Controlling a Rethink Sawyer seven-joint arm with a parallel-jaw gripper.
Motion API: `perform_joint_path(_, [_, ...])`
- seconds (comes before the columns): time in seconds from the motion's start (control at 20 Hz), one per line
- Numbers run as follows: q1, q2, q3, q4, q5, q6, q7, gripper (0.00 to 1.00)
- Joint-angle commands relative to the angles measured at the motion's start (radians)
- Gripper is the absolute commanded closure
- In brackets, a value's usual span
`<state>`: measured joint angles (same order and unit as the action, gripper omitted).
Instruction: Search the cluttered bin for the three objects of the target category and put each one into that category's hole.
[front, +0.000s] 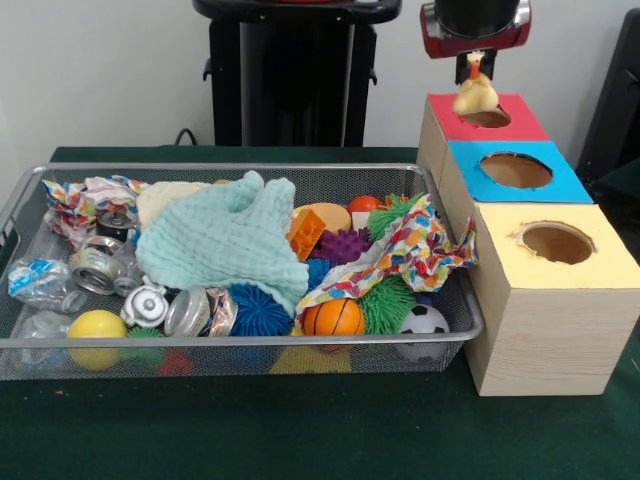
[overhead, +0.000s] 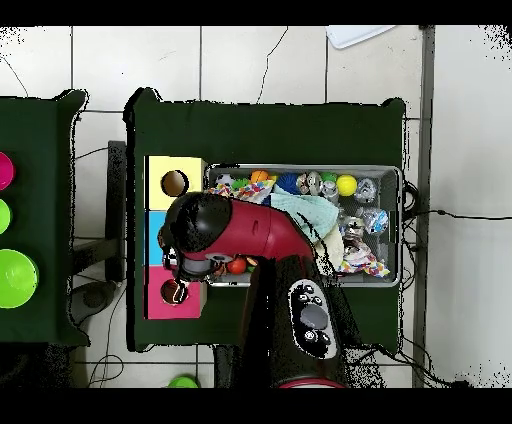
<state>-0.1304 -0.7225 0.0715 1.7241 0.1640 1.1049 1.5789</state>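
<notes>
My gripper (front: 475, 62) hangs over the red-topped hole (front: 488, 117) at the far end of the wooden box. It is shut on the yellow duck (front: 476, 96), which dangles just above the hole's opening. The wire mesh bin (front: 470, 322) lies left of the box, full of clutter. A cream soft shape (front: 168, 200) shows at the back of the bin, partly under a mint cloth. No tiger shows. In the overhead view the arm (overhead: 255, 235) covers the gripper, and the red hole (overhead: 176, 292) shows beside it.
The blue-topped hole (front: 516, 170) and the yellow-topped hole (front: 557, 243) lie nearer the camera on the same box. In the bin are a mint cloth (front: 235, 240), a colourful cloth (front: 410, 250), spiky balls (front: 258, 310), crushed cans (front: 95, 268) and small sports balls (front: 334, 317).
</notes>
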Motion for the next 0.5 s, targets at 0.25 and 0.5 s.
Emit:
perform_joint_path(0.25, [0.030,0.050,-0.008,0.119,0.045,-0.100,0.228,1.00])
perform_joint_path(0.5, [0.035,0.096,-0.018,0.116,0.022,-0.139,0.222,1.00])
